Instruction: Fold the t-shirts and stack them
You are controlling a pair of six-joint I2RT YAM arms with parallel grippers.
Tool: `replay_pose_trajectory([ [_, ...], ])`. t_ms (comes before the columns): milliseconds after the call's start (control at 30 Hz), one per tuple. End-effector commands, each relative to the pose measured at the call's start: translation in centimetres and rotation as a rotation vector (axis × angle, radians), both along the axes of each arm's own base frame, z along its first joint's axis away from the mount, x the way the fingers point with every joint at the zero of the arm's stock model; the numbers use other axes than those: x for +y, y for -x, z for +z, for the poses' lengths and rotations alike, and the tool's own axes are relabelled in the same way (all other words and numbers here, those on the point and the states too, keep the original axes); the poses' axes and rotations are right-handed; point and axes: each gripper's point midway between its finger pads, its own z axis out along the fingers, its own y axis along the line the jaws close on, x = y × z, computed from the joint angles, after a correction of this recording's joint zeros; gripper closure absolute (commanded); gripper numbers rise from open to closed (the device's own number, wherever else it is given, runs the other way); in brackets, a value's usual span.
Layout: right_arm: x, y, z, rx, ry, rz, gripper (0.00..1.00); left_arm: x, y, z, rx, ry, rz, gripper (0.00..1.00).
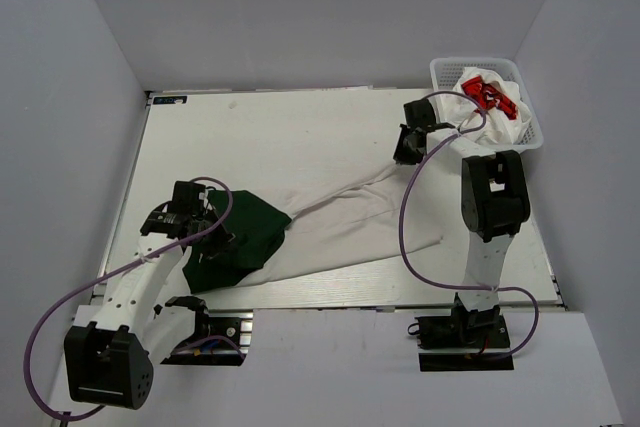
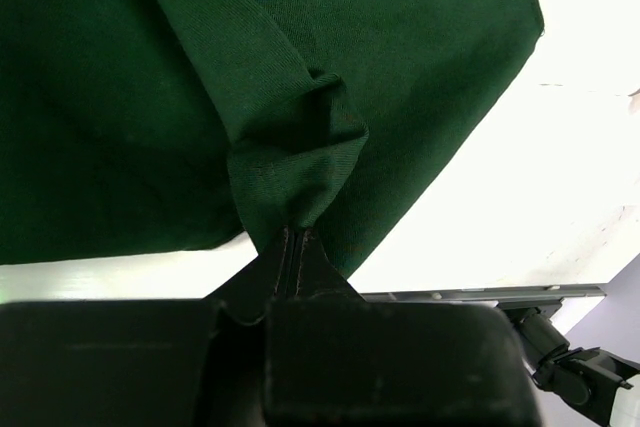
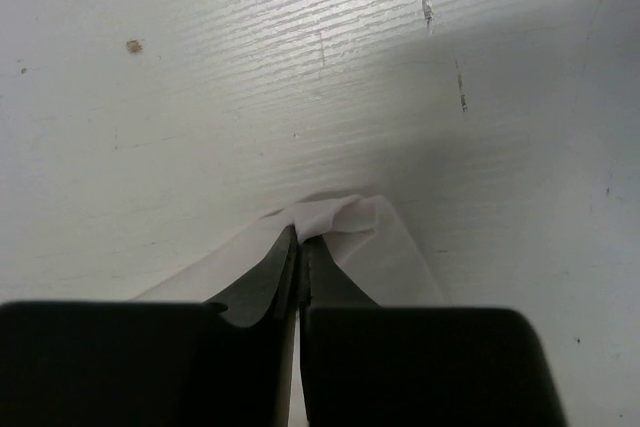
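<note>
Top external view first: one t-shirt lies stretched across the surface, running from the near-left up toward the far-right. Its left end is dark green and the rest is white. The left tool is clamped on a bunched fold of the green part. The left wrist view shows that pretty clearly, with the tips pinched tight and the cloth squeezed between them. The right tool is clenched on the white end. In the right wrist view a little crumple of white fabric is caught right at the tips, down close to the surface. Over at the far-right corner there's a white mesh basket with more cloth in it, including a red-print shirt.
</note>
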Motion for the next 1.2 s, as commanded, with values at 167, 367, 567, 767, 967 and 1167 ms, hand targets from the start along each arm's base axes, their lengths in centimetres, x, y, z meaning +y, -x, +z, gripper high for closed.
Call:
replay_pose_trajectory([
  [167,0.1,-1.2,6.3,-0.136,-0.027,0.032,1.0,0.1,0.2,1.4,-0.017,-0.007,-0.008,1.0],
  [367,0.1,1.2,8.2,-0.088,-0.02,0.089,1.0,0.3,2.0,1.9,0.021,-0.008,-0.01,1.0],
  [567,-1.6,4.3,9.1,-0.073,0.033,0.084,1.0,-0.3,4.7,-0.1,0.092,0.034,-0.03,1.0],
  [767,-5.3,8.9,5.7,0.033,0.166,0.005,1.0,-0.3,4.9,-0.5,0.095,0.04,-0.023,1.0],
  [967,-7.8,10.6,3.0,0.106,0.261,-0.088,0.24,-0.5,4.8,0.8,0.081,0.05,-0.027,0.54],
  [1167,-5.4,8.9,8.0,-0.062,0.161,0.006,0.1,-0.6,2.2,4.7,-0.034,0.048,-0.033,0.0],
])
